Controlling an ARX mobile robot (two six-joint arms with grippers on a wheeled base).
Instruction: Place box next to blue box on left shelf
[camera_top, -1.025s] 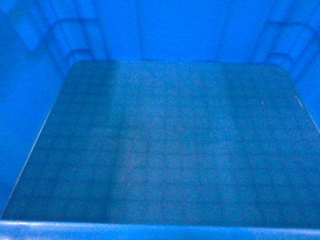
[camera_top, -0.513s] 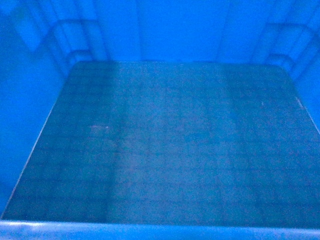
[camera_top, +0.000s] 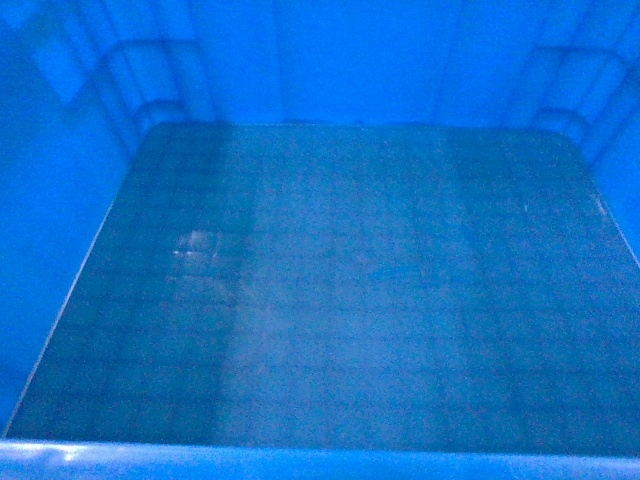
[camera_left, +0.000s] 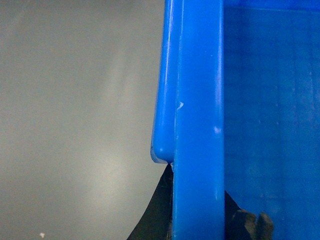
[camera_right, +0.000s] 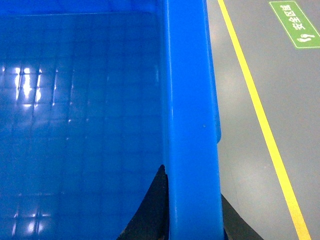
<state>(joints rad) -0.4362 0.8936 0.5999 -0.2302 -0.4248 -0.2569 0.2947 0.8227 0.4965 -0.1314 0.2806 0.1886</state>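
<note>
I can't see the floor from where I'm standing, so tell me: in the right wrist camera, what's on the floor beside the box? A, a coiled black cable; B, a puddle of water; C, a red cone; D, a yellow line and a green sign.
D: right of the box rim, the grey floor carries a long yellow line and a green sign with white markings near the top corner.

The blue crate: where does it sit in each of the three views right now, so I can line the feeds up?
Head: the blue crate fills the whole picture; the camera looks down onto its grid floor.
Left wrist: its rim runs vertically through the middle, floor to the right, grey ground to the left.
Right wrist: its rim runs vertically right of centre, floor to the left, yellow floor line to the right.
Shared landmark: the grid-embossed floor.
</note>
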